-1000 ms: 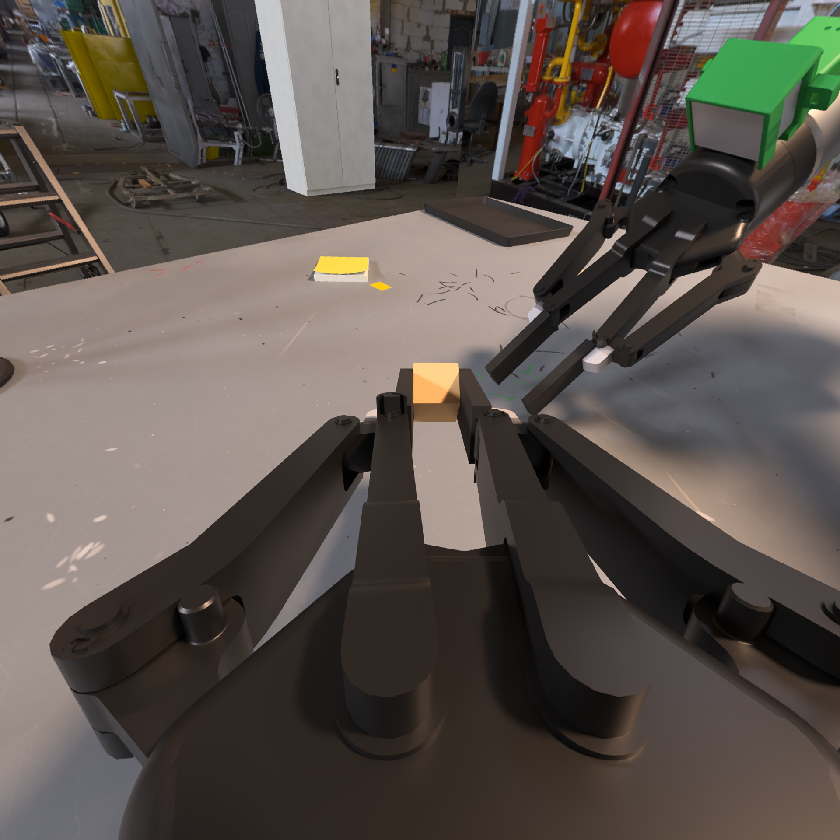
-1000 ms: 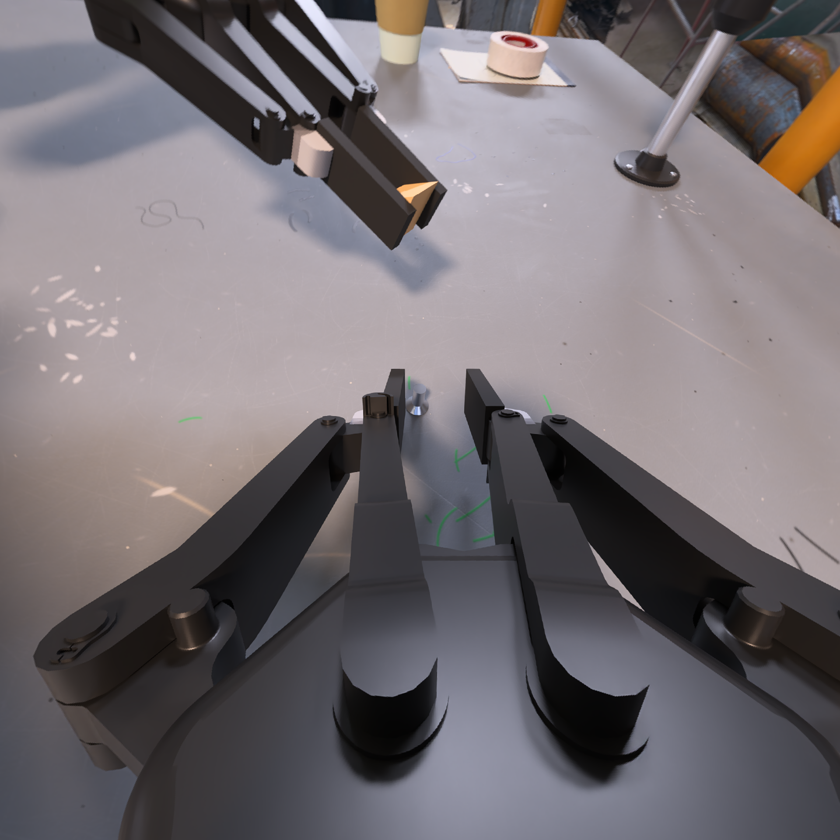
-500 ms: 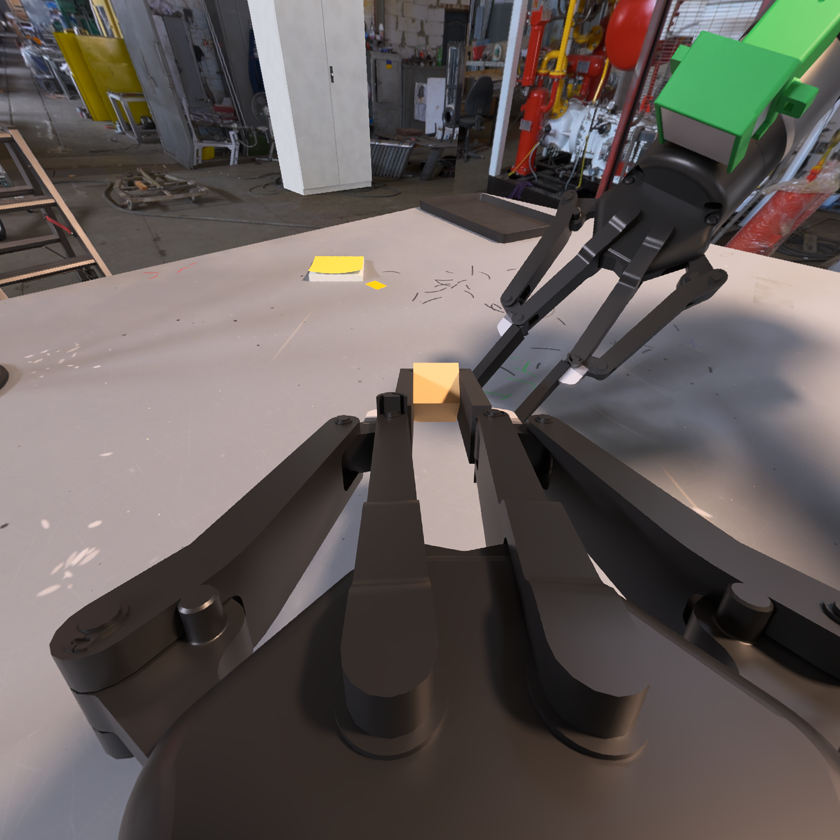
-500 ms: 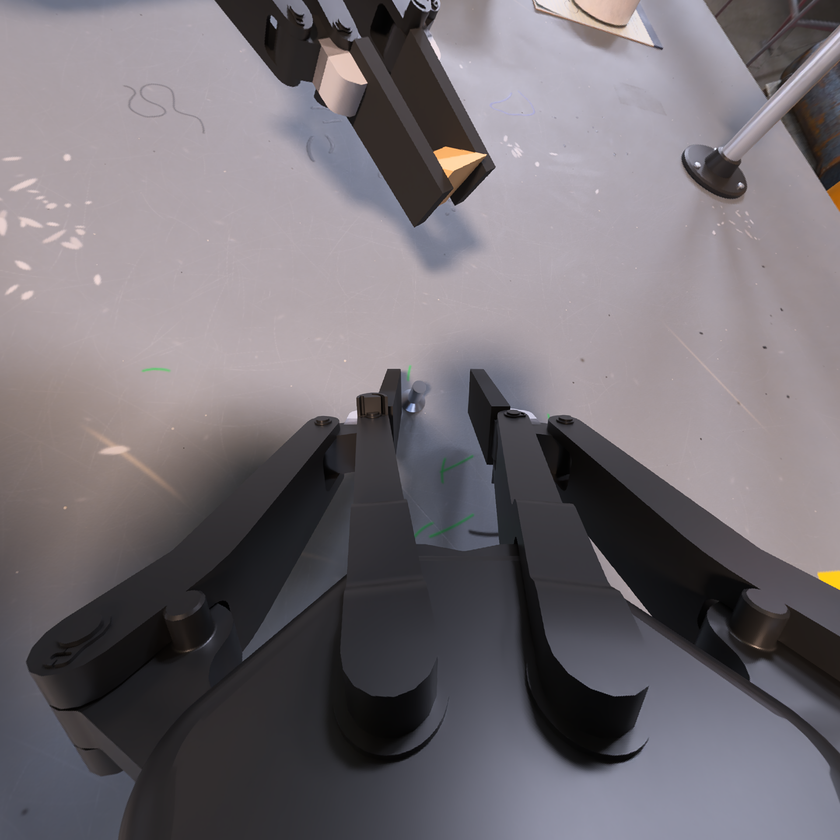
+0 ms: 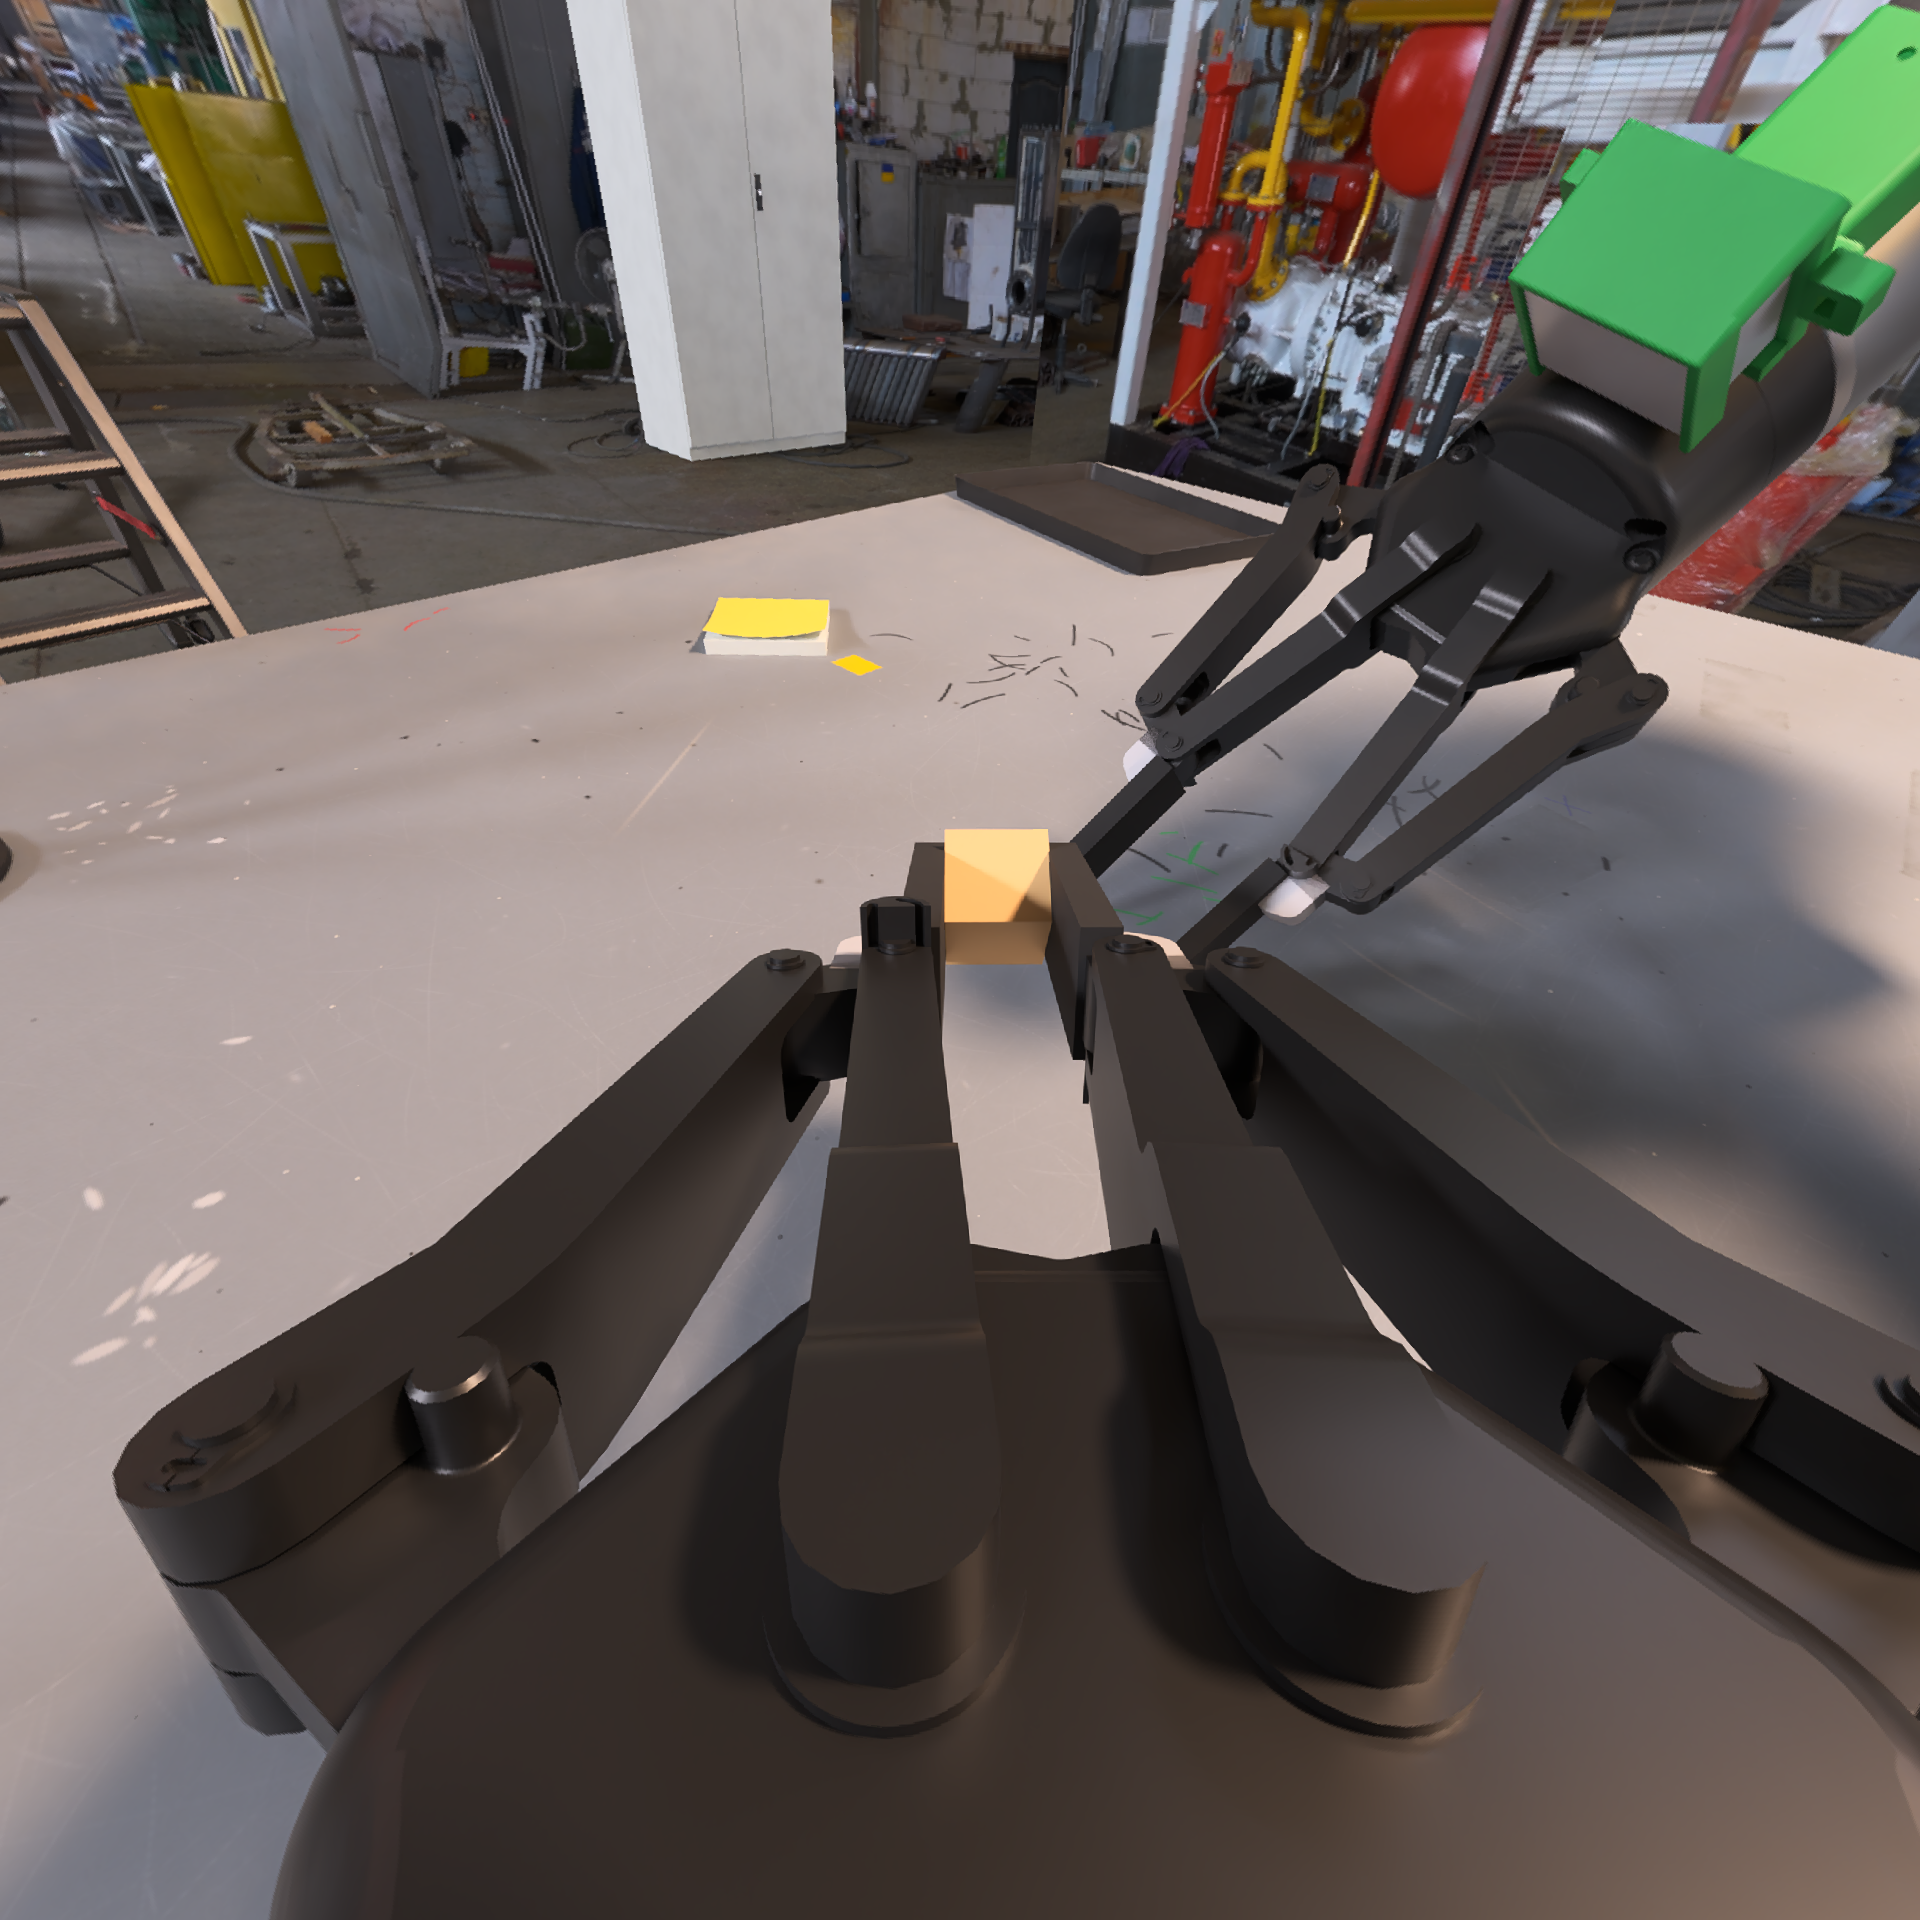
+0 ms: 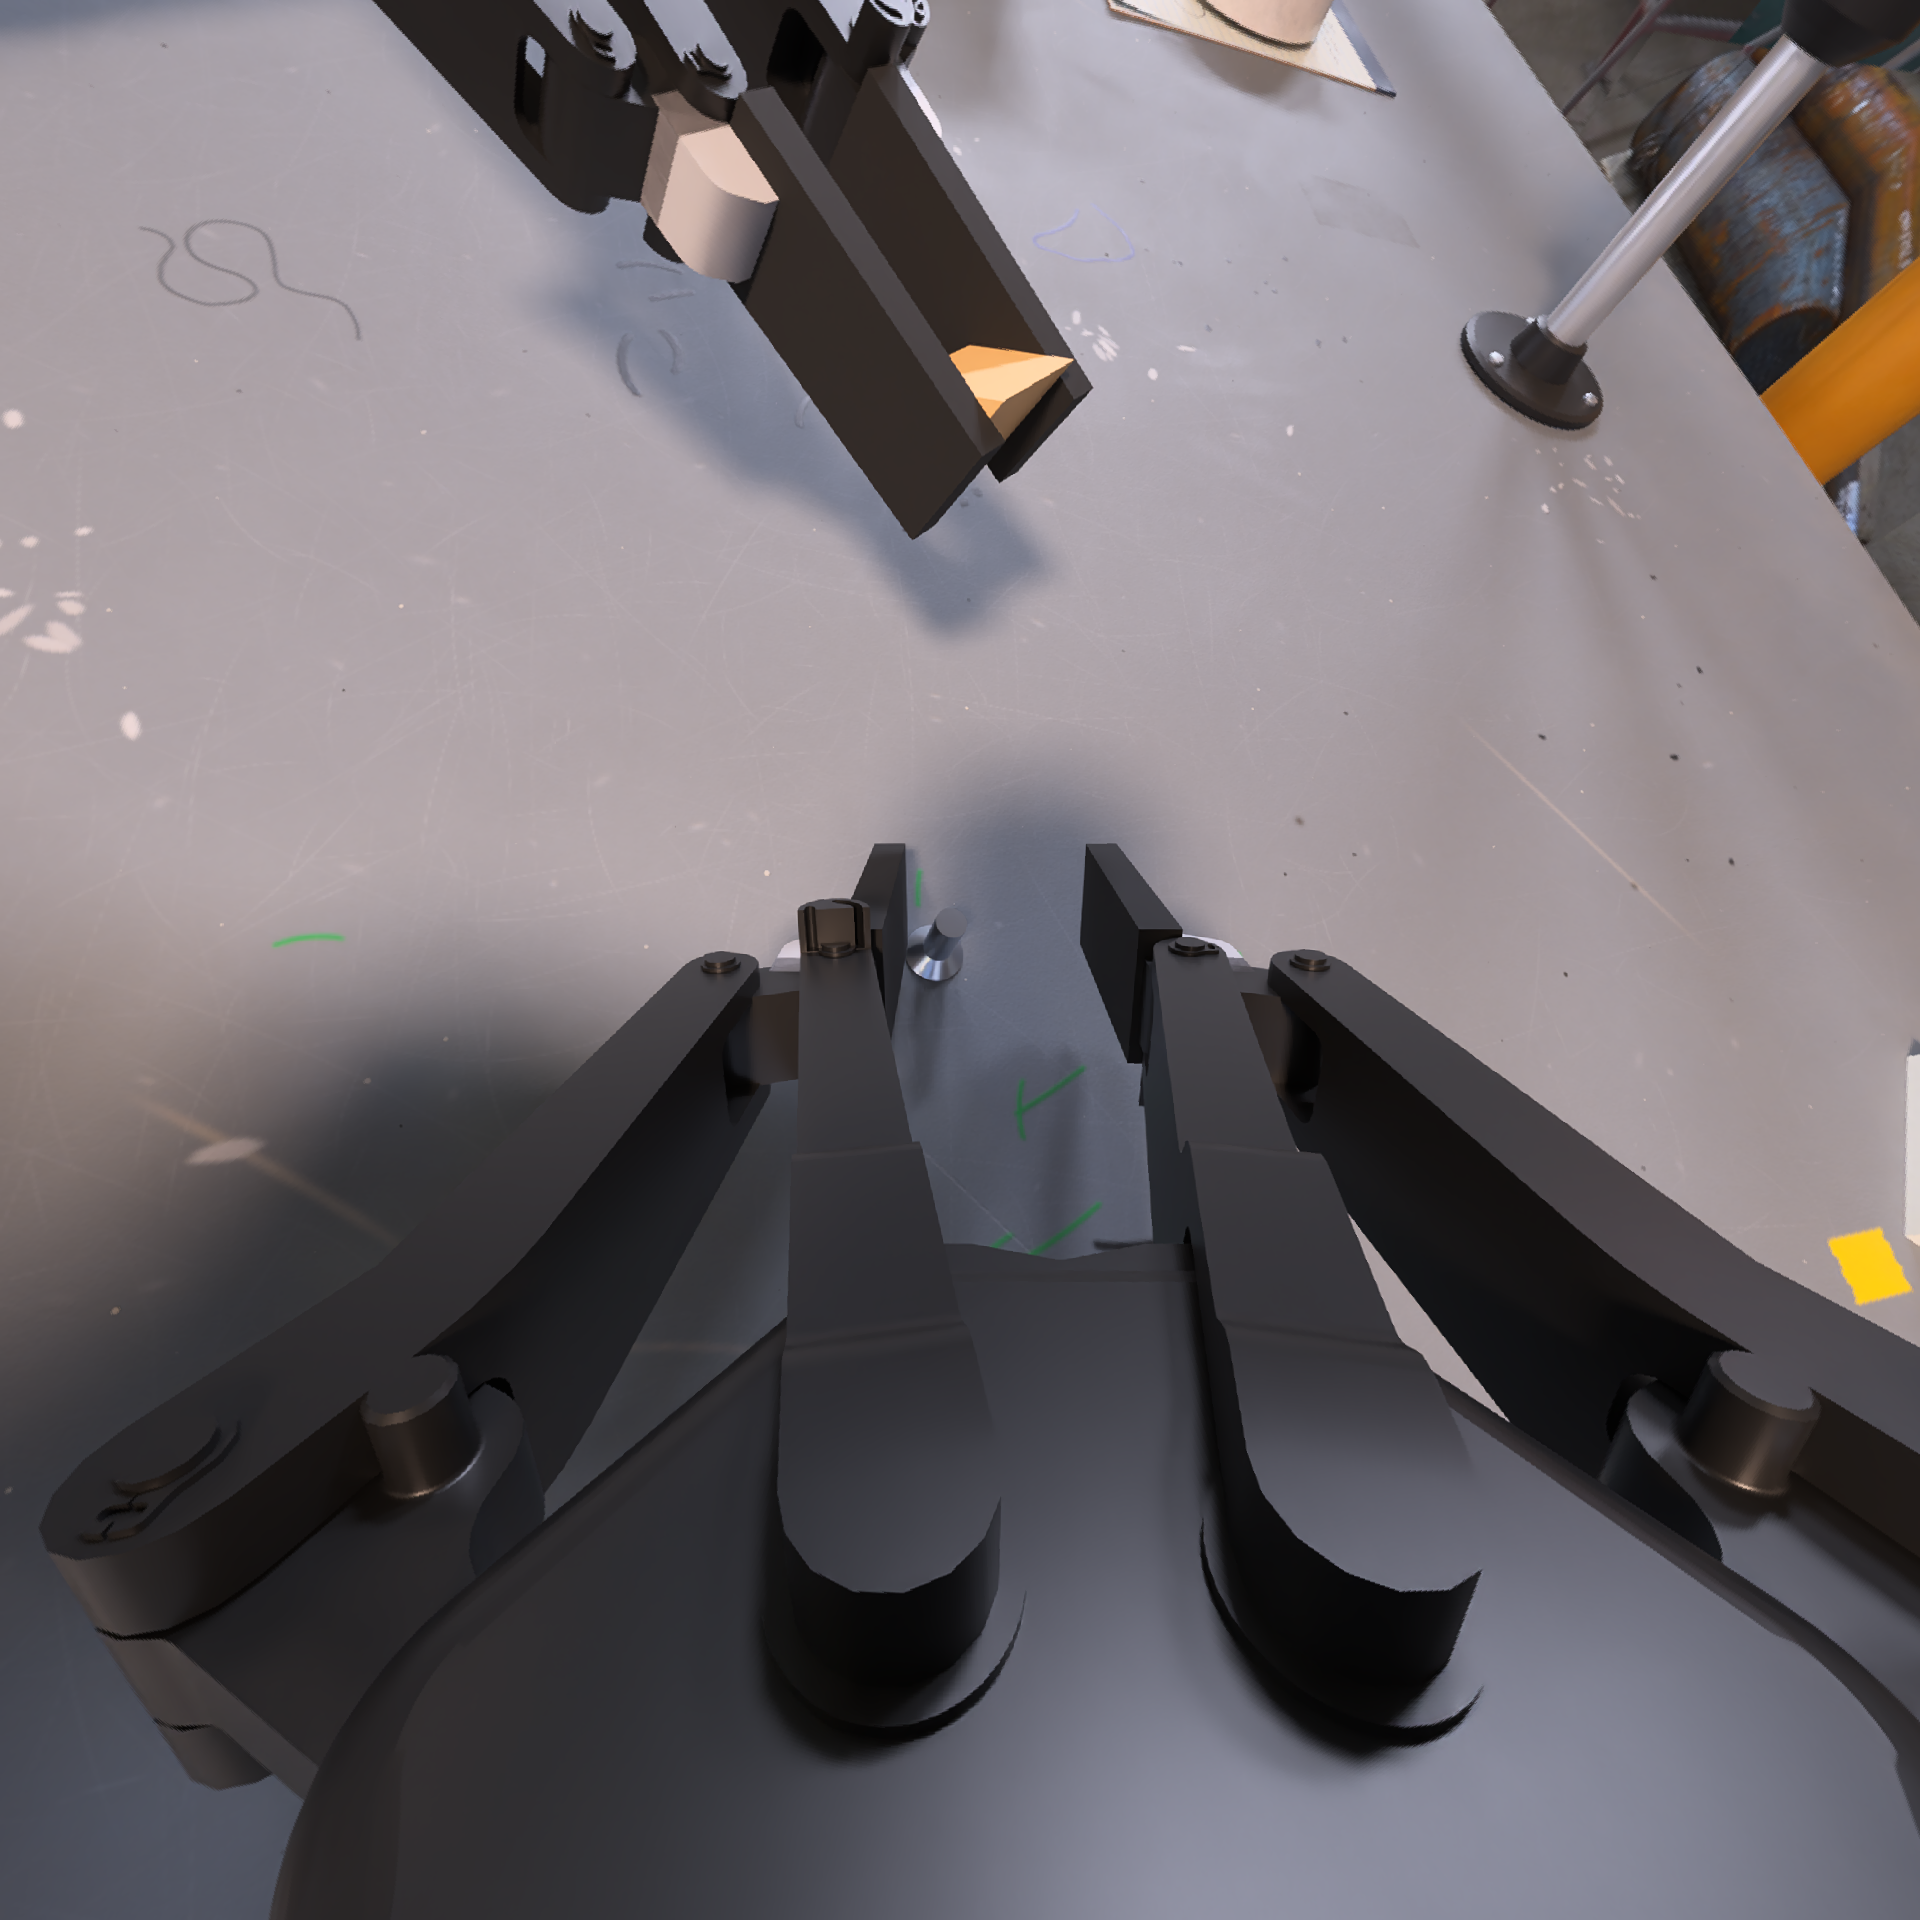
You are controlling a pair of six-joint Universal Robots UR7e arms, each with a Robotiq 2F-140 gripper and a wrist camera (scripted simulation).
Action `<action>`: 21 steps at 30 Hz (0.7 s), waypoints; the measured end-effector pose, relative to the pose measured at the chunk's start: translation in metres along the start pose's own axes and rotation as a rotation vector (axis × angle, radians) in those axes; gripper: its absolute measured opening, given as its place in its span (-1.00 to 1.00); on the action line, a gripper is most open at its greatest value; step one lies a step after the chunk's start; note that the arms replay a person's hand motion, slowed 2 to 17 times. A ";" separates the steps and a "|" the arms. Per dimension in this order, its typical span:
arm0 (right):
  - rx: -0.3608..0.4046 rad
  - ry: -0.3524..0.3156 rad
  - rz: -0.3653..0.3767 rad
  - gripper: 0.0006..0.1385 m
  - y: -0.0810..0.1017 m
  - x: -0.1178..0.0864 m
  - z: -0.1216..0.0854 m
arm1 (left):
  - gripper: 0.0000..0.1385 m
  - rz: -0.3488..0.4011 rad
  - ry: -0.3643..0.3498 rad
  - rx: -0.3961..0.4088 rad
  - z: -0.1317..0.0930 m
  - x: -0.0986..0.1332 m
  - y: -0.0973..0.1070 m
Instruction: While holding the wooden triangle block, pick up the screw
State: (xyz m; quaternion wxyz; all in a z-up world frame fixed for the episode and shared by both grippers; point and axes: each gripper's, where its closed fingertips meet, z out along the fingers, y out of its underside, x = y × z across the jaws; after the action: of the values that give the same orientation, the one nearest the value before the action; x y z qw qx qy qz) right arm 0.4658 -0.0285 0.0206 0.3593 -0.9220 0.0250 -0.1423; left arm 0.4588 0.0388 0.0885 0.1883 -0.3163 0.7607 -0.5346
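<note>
My left gripper (image 5: 995, 906) is shut on the tan wooden triangle block (image 5: 992, 894) and holds it above the grey table. It also shows in the right wrist view (image 6: 997, 416), with the block (image 6: 1003, 382) between its tips. The small silver screw (image 6: 938, 943) lies on the table between the fingers of my right gripper (image 6: 997, 914), close to the left finger (image 6: 883, 914). The right gripper is open, its tips low by the table. In the left wrist view the right gripper (image 5: 1164, 883) reaches down just right of the block, its tips hidden behind my left fingers.
A yellow sticky-note pad (image 5: 767, 627) and a dark tray (image 5: 1101, 509) lie farther back. A metal post on a round base (image 6: 1532, 364) stands at the right. A paper sheet with a round object (image 6: 1257, 26) lies at the far edge.
My right gripper has moved down and forward around the screw, tilting steeper toward the table. The left gripper keeps holding the block and stays almost still.
</note>
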 end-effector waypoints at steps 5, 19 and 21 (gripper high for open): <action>-0.002 -0.003 0.020 -0.36 -0.002 -0.006 0.001 | -0.64 -0.001 0.004 0.005 -0.001 0.001 -0.001; -0.017 -0.018 0.125 -0.51 -0.005 -0.005 -0.006 | -0.64 -0.002 0.003 0.008 -0.002 0.000 -0.002; -0.024 -0.014 0.150 -0.52 -0.005 -0.004 -0.006 | -0.64 -0.001 0.002 0.008 -0.002 0.000 -0.002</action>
State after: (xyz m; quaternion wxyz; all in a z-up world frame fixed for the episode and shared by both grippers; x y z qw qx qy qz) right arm 0.4602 -0.0280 0.0276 0.3582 -0.9227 0.0933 -0.1081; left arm 0.4578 0.0399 0.0912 0.1885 -0.3155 0.7586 -0.5380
